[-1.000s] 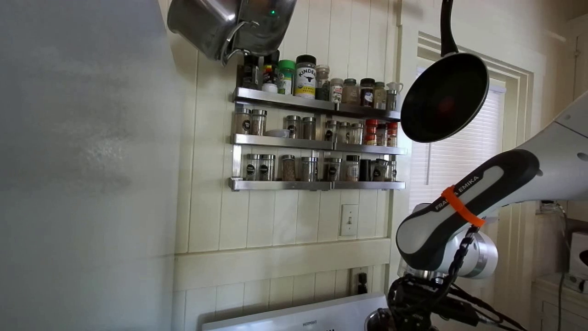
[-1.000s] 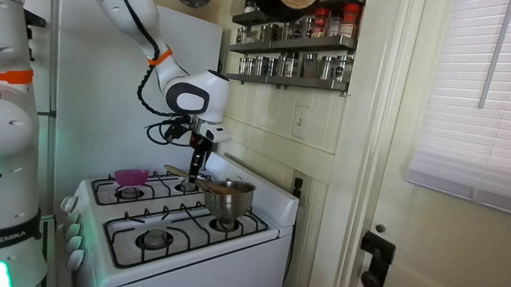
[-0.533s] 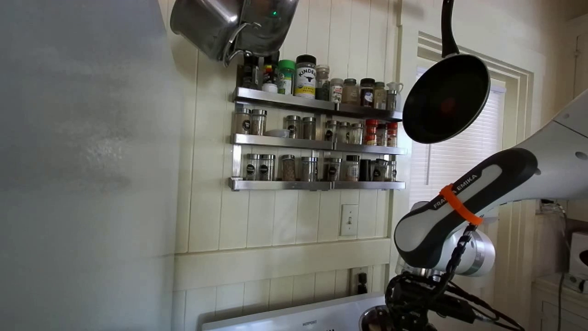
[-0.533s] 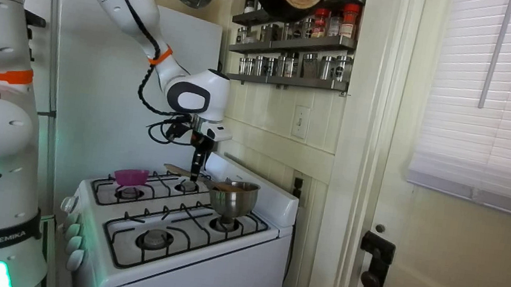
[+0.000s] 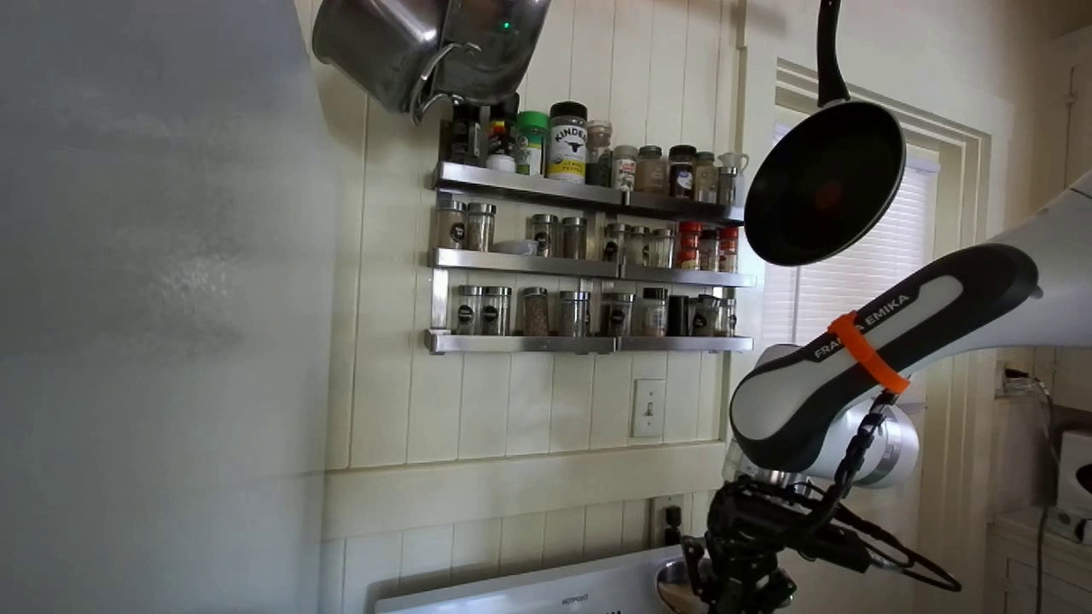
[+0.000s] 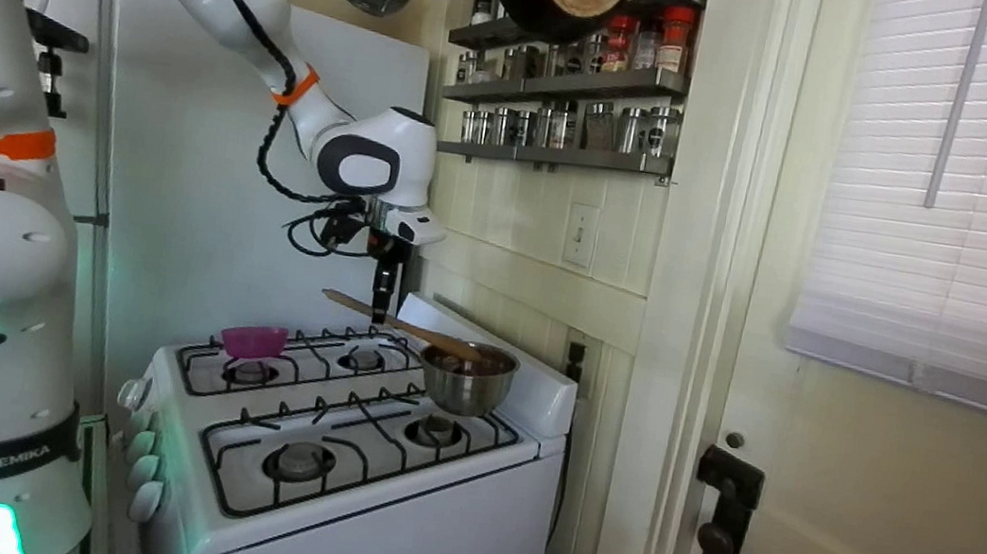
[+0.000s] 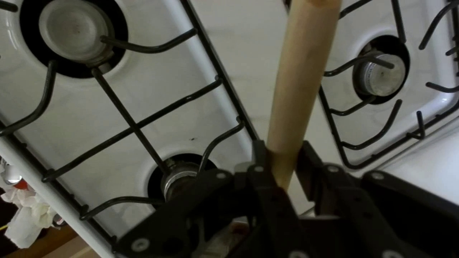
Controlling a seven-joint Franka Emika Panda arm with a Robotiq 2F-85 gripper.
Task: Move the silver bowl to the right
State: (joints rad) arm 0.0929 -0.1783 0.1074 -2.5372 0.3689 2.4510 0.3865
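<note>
The silver bowl [image 6: 466, 395] is over the rear burner on the near side of the stove, by the back panel; whether it touches the grate I cannot tell. In an exterior view only a piece of the bowl [image 5: 674, 587] shows at the bottom edge. A wooden spoon [image 6: 428, 336] slants from inside the bowl up over its rim. My gripper [image 6: 379, 317] points down beside the bowl, apart from its wall, shut on the spoon's handle. In the wrist view the pale wooden handle [image 7: 303, 71] runs between the fingers of the gripper [image 7: 283, 154].
A pink bowl [image 6: 253, 342] stands on the stove's other front burner. Black grates [image 6: 309, 444] cover the white stove top. The back panel [image 6: 535, 397] rises behind the silver bowl. A frying pan [image 5: 826, 183] and pots [image 5: 401, 51] hang above, near spice shelves [image 5: 529, 341].
My gripper has risen, and the spoon's handle has come up with it. The silver bowl has shifted right and slightly up in an exterior view, and more of its inside shows.
</note>
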